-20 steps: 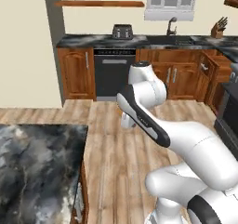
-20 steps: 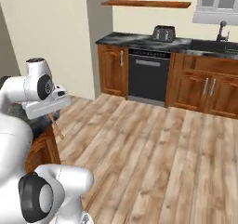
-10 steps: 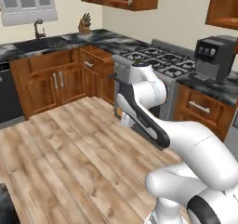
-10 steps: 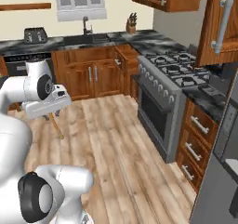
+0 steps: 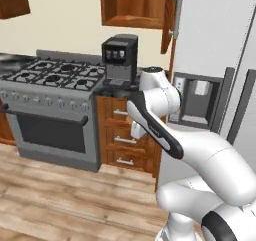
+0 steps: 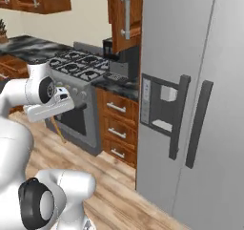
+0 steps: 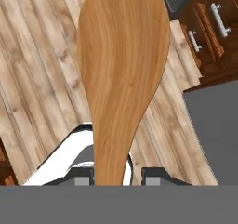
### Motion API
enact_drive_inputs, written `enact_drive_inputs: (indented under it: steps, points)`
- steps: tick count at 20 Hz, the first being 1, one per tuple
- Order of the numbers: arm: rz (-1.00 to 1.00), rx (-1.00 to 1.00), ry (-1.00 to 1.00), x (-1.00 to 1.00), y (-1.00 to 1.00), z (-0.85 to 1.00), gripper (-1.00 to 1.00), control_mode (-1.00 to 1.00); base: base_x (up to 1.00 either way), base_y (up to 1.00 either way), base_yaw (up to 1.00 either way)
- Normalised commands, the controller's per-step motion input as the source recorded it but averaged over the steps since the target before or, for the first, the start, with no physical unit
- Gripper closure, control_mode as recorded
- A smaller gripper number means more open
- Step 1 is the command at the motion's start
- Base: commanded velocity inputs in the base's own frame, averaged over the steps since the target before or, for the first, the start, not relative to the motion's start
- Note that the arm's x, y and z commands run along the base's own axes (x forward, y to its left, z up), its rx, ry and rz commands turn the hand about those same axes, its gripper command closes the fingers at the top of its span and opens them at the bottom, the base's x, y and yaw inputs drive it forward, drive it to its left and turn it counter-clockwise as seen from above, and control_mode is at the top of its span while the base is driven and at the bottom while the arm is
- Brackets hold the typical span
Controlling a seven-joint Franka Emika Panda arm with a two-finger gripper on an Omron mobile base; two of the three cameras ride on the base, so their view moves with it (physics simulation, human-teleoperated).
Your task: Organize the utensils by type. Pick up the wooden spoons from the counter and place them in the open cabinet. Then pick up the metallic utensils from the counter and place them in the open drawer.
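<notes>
My gripper (image 7: 113, 180) is shut on a wooden spoon (image 7: 122, 69). The spoon's broad oval bowl points away from the hand, over the plank floor. In the right base view the gripper (image 6: 51, 113) hangs low at the left and the spoon's thin handle (image 6: 58, 130) slants down from it. A wall cabinet (image 5: 134, 5) with its door (image 6: 125, 15) swung open hangs above a short stretch of black marble counter (image 6: 120, 84). The metallic utensils are out of view.
A black coffee machine (image 5: 119, 60) stands on the counter between a gas stove (image 5: 47, 107) and a tall grey fridge (image 6: 195, 100). Shut drawers (image 5: 120, 141) sit under the counter. Wooden plank floor (image 5: 60, 200) lies in front.
The base has turned, so both base views swept from the dishwasher wall past the sink to the stove and fridge. The gripper stays shut on the wooden spoon.
</notes>
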Motion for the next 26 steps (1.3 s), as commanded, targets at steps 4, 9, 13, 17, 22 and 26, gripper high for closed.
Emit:
enact_drive_inputs:
  steps: [4,9,13,17,22,26]
  points:
    - [0.00,0.00,0.00,0.00,0.00,0.00,1.00,1.00,0.57,0.66,-0.55]
    - [0.00,0.00,0.00,0.00,0.00,0.00,1.00,1.00,0.57,0.82,-0.33]
    - [0.00,0.00,0.00,0.00,0.00,0.00,1.00,1.00,0.51,0.74,-0.46]
    - [0.00,0.00,0.00,0.00,0.00,0.00,1.00,1.00,0.55,0.51,-0.75]
    - [0.00,0.00,0.00,0.00,0.00,0.00,1.00,1.00,0.52,0.66,-0.52]
    - [0.00,0.00,0.00,0.00,0.00,0.00,1.00,1.00,0.36,0.59,-0.05]
